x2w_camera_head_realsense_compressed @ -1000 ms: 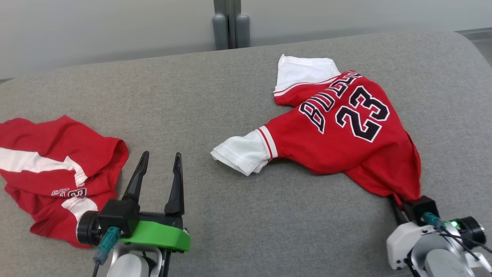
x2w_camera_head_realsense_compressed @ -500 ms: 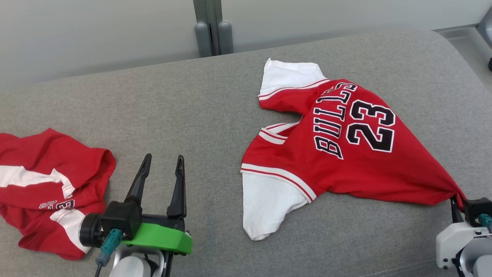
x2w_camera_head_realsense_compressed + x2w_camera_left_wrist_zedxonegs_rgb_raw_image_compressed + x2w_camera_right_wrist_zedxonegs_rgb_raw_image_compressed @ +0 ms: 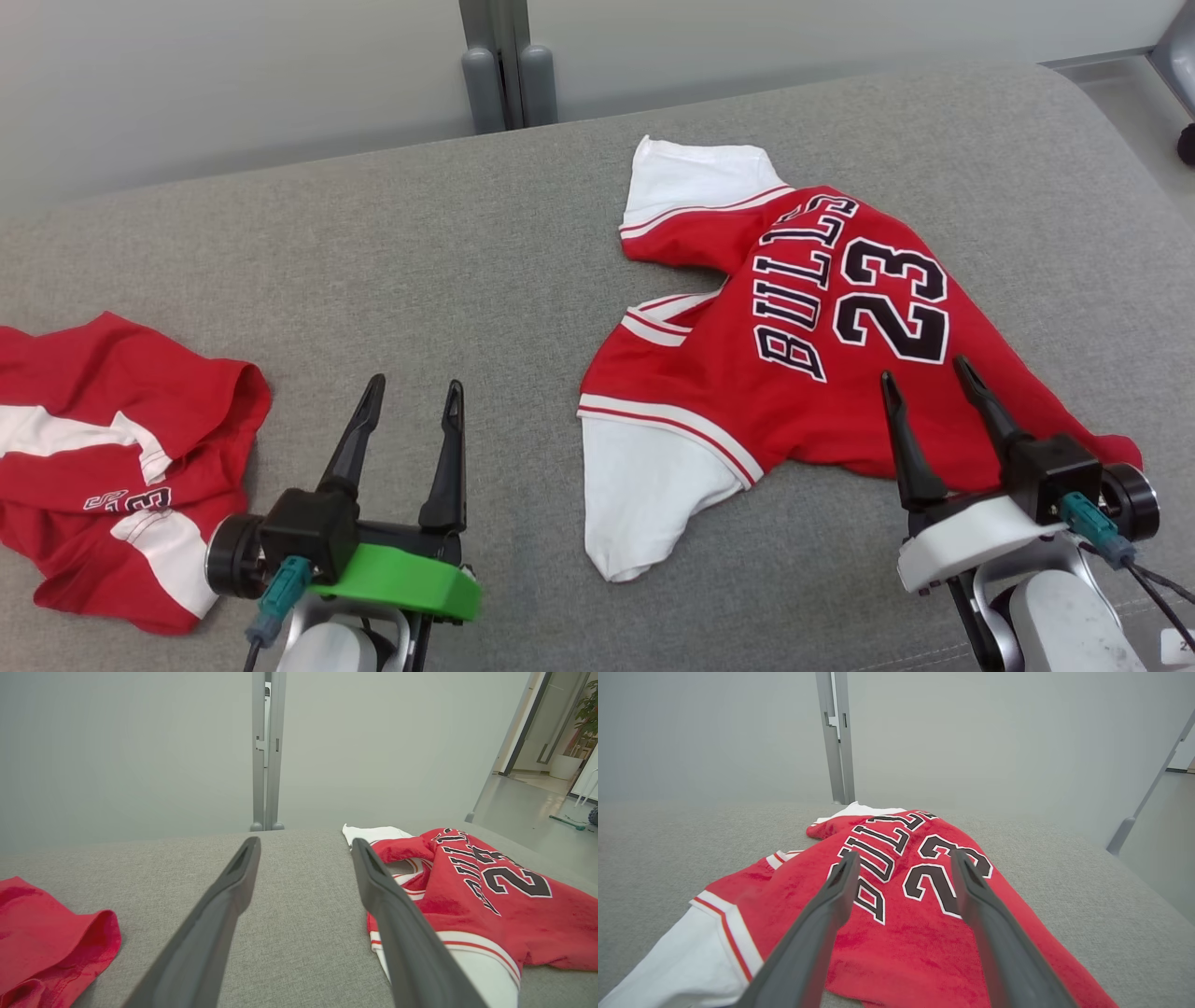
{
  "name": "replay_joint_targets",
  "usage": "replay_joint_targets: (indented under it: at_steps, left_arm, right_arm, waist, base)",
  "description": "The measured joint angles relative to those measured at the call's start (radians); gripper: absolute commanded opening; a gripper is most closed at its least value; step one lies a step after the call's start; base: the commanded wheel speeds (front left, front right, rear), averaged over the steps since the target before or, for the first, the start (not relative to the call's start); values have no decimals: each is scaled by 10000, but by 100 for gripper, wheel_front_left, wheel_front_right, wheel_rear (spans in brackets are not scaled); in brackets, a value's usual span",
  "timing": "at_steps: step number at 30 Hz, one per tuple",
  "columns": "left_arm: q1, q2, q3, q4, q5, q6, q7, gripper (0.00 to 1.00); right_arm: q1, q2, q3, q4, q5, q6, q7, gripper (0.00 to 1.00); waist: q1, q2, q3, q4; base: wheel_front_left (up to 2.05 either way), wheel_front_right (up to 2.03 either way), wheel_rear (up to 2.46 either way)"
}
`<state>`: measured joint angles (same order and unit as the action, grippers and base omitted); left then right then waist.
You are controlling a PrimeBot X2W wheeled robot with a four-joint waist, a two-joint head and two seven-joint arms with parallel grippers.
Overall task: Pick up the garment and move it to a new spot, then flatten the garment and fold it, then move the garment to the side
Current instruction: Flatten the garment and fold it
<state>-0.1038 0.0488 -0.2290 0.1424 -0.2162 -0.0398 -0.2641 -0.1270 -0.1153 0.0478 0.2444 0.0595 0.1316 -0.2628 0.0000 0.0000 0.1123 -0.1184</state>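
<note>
The garment (image 3: 728, 392) is a red jersey with white sleeves and "BULLS 23" in black, lying crumpled on the right half of the grey cushioned surface (image 3: 485, 261). My right gripper (image 3: 922, 368) stands open over its near right hem, with nothing between the fingers. In the right wrist view the open gripper (image 3: 904, 854) frames the number on the garment (image 3: 901, 938). My left gripper (image 3: 415, 383) is open over bare grey fabric, left of the garment. From the left wrist, the gripper (image 3: 304, 840) points across the surface, with the garment (image 3: 490, 905) to its right.
A second red and white piece of clothing (image 3: 112, 448) lies bunched at the left edge, also seen in the left wrist view (image 3: 42, 938). A grey post (image 3: 495, 65) stands behind the surface against a pale wall. Floor shows past the right end.
My right gripper has opened and let go of the garment's hem, and now stands over the cloth. The near white sleeve has spread out. The head camera has shifted slightly.
</note>
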Motion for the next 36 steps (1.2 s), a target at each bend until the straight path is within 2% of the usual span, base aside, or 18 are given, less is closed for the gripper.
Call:
replay_joint_targets:
  at_steps: [8,13,18,25,32,33,34,36]
  left_arm:
    - [5,0,-727,514,-374,-328,0,100]
    - [-229,-4,-2136,2071,-867,-750,21,100]
    - [-1137,-17,-3545,3444,-1724,-878,1020,100]
    - [-1964,-12,-3875,4861,-2079,-765,2119,100]
    - [-2183,36,-4286,5369,-2163,-790,2541,100]
    - [-2183,48,-4410,5359,-2220,-800,2554,85]
    - [-2182,56,-4529,5333,-2301,-828,2596,50]
    - [-2182,61,-4715,5265,-2508,-840,2625,0]
  right_arm:
    - [433,186,-267,-453,-48,-2,0,100]
    - [434,284,-466,-470,-242,-2,0,100]
    - [406,301,-472,-462,-374,-2,0,100]
    - [391,305,-426,-474,-401,-2,0,100]
    - [398,318,-399,-464,-403,-2,0,100]
    - [398,318,-403,-453,-403,-2,0,100]
    - [398,316,-412,-443,-403,-2,0,100]
    - [398,314,-441,-412,-407,-2,0,100]
  waist:
    - [0,0,60,65]
    - [0,0,79,24]
    - [0,0,170,-120]
    - [0,0,328,-401]
    - [0,0,309,-527]
    - [0,0,289,-529]
    - [0,0,277,-528]
    - [0,0,261,-512]
  base:
    - [0,0,0]
    - [0,0,0]
    - [0,0,0]
    - [0,0,0]
    - [0,0,0]
    - [0,0,0]
    - [0,0,0]
    - [0,0,0]
